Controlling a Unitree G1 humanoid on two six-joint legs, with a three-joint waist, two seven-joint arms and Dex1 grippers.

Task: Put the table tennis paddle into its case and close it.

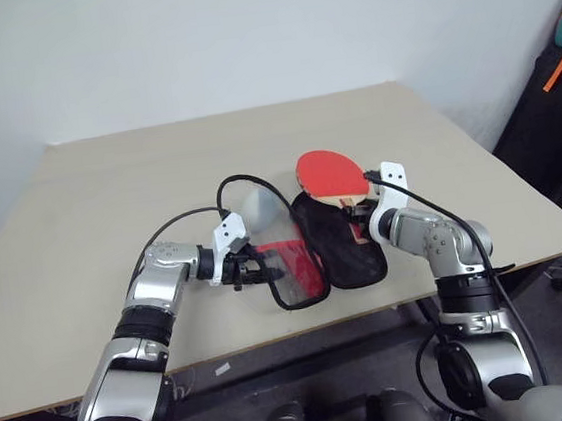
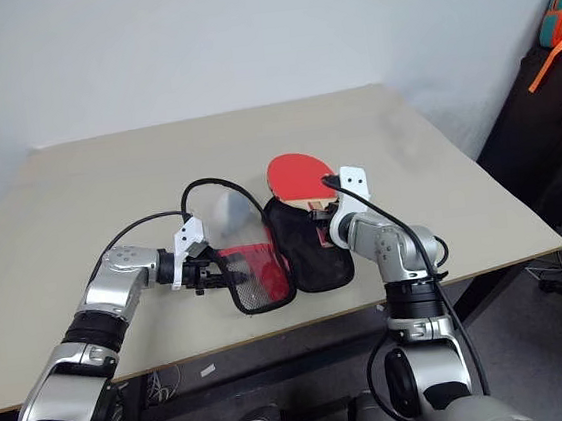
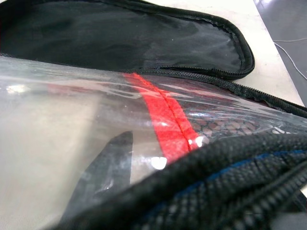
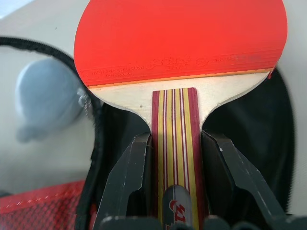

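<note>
The right gripper (image 4: 175, 184) has its fingers (image 4: 127, 177) clamped on the striped wooden handle of the table tennis paddle (image 1: 329, 173), red face held over the far end of the case (image 1: 339, 240), which lies unzipped near the counter's (image 1: 109, 198) front edge. The bat looks light and rigid — the handle seems the sure place to hold it, the rubber face likely grippy but easily marked. The case is soft and floppy, its black-lined half empty; the left gripper (image 1: 259, 270) is at the clear, mesh-panelled flap — fingers part open around its edge.
</note>
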